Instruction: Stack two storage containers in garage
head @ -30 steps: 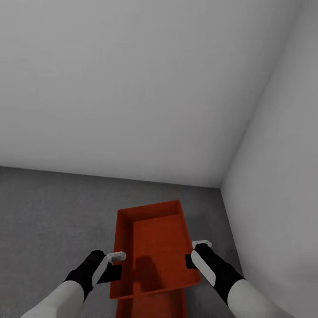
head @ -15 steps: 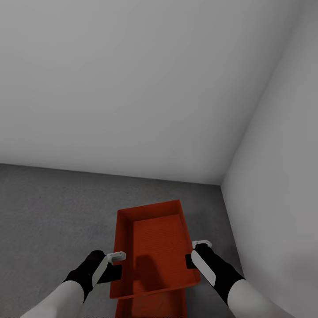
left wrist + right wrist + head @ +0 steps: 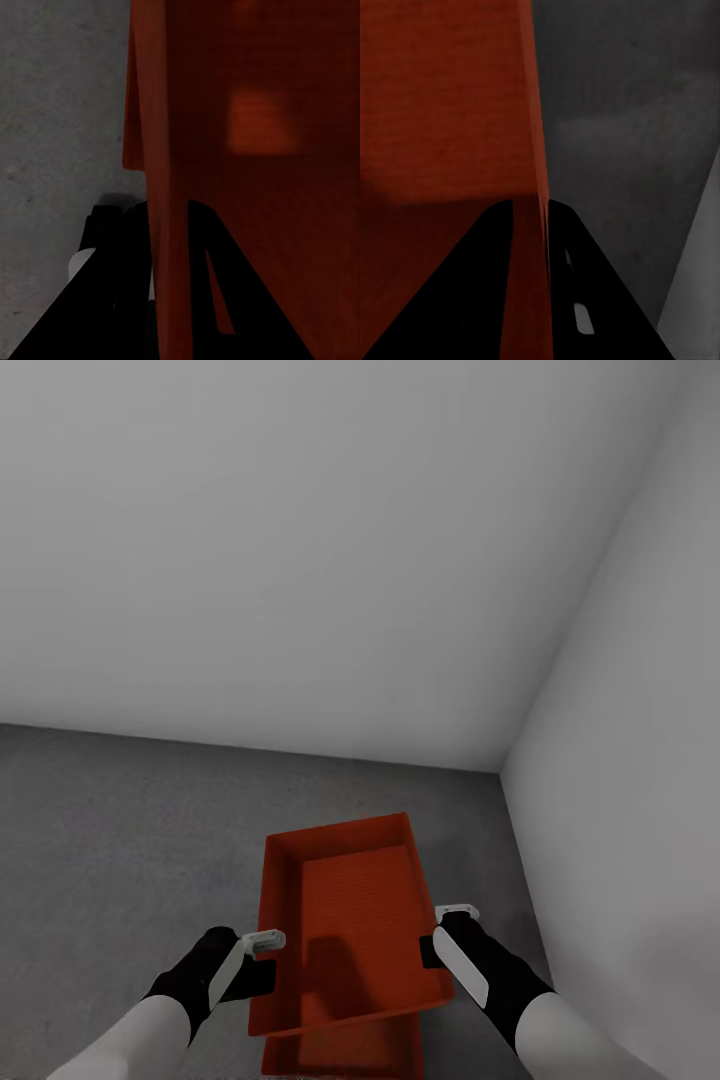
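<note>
I hold one orange-red storage container [image 3: 345, 915] by its two long side walls, above the dark grey garage floor [image 3: 120, 840]. My left gripper [image 3: 262, 958] is shut on its left wall and my right gripper [image 3: 436, 938] is shut on its right wall. In the left wrist view the wall [image 3: 161, 187] runs between the black fingers [image 3: 112, 307] of the left gripper [image 3: 169, 300]. The right wrist view shows the thin wall [image 3: 537, 150] pinched by the right gripper [image 3: 540, 300]. The second container [image 3: 345, 1052] peeks out under the held one's near end; I cannot tell whether they touch.
Plain grey-white walls [image 3: 300, 560] meet in a corner [image 3: 500, 770] ahead to the right, close to the containers. The right wall [image 3: 640, 810] stands near my right arm. Open concrete floor stretches to the left.
The wall's foot has risen slightly in the picture, so the camera has shifted. Both grippers and the held container keep the same pose relative to me.
</note>
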`<state>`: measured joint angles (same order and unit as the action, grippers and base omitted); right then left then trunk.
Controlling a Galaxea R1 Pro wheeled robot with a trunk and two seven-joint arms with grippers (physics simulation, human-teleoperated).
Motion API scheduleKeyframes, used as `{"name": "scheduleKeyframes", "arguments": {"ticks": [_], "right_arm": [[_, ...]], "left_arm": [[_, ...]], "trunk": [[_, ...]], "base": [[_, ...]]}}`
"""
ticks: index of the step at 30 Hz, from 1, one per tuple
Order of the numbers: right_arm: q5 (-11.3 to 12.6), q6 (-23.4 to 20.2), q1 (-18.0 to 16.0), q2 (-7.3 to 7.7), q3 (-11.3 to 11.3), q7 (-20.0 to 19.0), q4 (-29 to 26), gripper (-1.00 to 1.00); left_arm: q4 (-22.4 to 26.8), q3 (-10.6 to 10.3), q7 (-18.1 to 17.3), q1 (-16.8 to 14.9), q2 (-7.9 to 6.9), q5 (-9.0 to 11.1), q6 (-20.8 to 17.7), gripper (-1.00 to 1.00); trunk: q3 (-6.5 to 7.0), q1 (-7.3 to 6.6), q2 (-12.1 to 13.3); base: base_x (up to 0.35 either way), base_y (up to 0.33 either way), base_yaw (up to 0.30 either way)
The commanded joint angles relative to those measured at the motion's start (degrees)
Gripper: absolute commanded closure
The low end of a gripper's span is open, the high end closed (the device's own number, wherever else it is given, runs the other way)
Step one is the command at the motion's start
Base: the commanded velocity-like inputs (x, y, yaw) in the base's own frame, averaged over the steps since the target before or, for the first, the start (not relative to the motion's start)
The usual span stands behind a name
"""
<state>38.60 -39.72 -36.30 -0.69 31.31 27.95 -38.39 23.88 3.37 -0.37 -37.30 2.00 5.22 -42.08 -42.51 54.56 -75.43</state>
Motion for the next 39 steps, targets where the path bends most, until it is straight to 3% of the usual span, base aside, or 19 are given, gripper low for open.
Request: {"name": "scheduleKeyframes", "arguments": {"ticks": [1,14,39], "right_arm": [[1.2,-0.1,0.0,-0.01,0.9,0.5,0.0,1.0],[1.2,-0.1,0.0,-0.01,0.9,0.5,0.0,1.0],[1.2,-0.1,0.0,-0.01,0.9,0.5,0.0,1.0]], "left_arm": [[0.1,0.6,0.2,-0.1,0.29,0.5,-0.3,1.0],[0.1,0.6,0.2,-0.1,0.29,0.5,-0.3,1.0],[0.1,0.6,0.2,-0.1,0.29,0.5,-0.3,1.0]], "trunk": [[-0.14,0.0,0.0],[-1.33,0.0,0.0],[-6.02,5.49,-10.1]], "base": [[0.0,0.0,0.0],[0.0,0.0,0.0],[0.0,0.0,0.0]]}}
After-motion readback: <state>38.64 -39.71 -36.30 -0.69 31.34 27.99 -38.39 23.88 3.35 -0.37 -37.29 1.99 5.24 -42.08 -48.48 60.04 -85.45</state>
